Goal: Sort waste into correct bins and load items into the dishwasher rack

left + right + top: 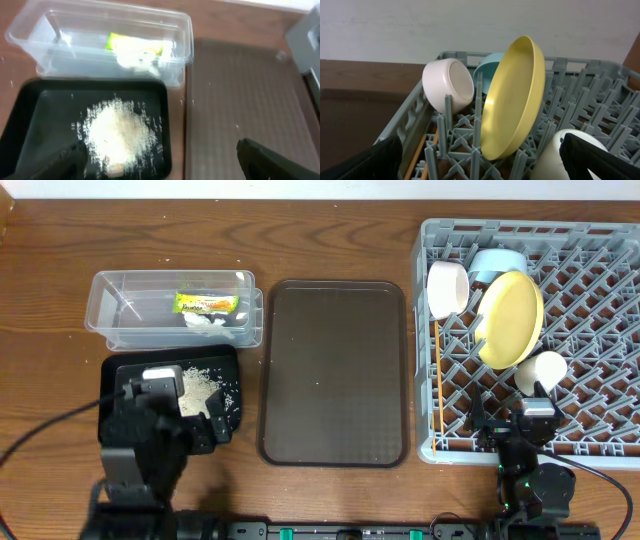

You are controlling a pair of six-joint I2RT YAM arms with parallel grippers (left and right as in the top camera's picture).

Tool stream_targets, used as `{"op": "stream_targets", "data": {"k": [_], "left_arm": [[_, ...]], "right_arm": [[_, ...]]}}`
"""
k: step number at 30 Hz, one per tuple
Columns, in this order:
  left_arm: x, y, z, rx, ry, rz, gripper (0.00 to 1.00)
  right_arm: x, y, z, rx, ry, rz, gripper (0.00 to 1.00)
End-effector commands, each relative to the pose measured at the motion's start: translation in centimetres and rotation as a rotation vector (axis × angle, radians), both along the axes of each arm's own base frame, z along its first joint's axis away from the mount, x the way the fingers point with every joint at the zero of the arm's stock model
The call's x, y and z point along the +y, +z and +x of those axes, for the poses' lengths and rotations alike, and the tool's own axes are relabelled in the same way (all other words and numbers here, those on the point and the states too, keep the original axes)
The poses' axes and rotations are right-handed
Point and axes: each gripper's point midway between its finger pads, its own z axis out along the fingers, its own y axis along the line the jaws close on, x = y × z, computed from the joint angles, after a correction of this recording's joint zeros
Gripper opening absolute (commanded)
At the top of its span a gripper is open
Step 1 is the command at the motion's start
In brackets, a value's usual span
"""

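Waste lies sorted on the left. The green-and-orange snack wrapper (206, 304) and the crumpled white tissue (210, 322) touch each other inside the clear tub (112, 308) at the far left. The white rice grains (197, 391) form a loose heap in the black tray (122, 372), just on the near side of the tub, with a few grains scattered toward its right rim.

The brown serving tray (334, 370) lies in the middle of the wooden surface (50, 240), between the bins and the grey dishwasher rack (600, 300) on the right.

In the rack the yellow plate (511, 320) stands on edge, leaning among the pegs. The light blue bowl (495, 263) is tucked just behind it on the far side, and the white bowl (447, 287) is tipped on its side at the plate's left. The pale cup (541, 372) rests close to the plate on its near side. Two wooden chopsticks (438, 380) lie along the rack's left edge, running near to far.

The left fingers (270, 162) hang over the near part of the black tray, spread wide with nothing between them. The right fingers (600, 160) are at the rack's near edge, facing the plate, likewise fully apart and holding nothing.
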Motion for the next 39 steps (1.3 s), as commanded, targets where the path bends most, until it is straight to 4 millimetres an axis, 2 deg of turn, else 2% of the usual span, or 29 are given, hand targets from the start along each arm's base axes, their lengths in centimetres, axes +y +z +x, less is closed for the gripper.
{"op": "stream_targets", "data": {"k": [1,6,14,18,21,39], "left_arm": [[0.5,-2.8,0.1,-0.053,0.018,0.02,0.98],[0.5,-4.9,1.5,-0.25,0.026,0.003,0.98],[1.0,-4.9,3.2,-0.552,0.057,0.005,0.98],[1.6,-5.9,3.2,-0.52,0.091,0.018,0.98],[1.5,-8.0,2.9,-0.434,0.086,0.021,0.98],[1.5,-7.9,3.0,-0.435,0.083,0.021,0.98]], "right_arm": [[0.8,0.0,0.0,-0.002,0.037,-0.011,0.99],[0.8,0.0,0.0,-0.002,0.037,-0.011,0.99],[0.8,0.0,0.0,-0.002,0.037,-0.011,0.99],[0.8,0.0,0.0,-0.002,0.037,-0.011,0.99],[0.8,0.0,0.0,-0.002,0.037,-0.011,0.99],[0.8,0.0,0.0,-0.002,0.036,-0.011,0.99]]}}
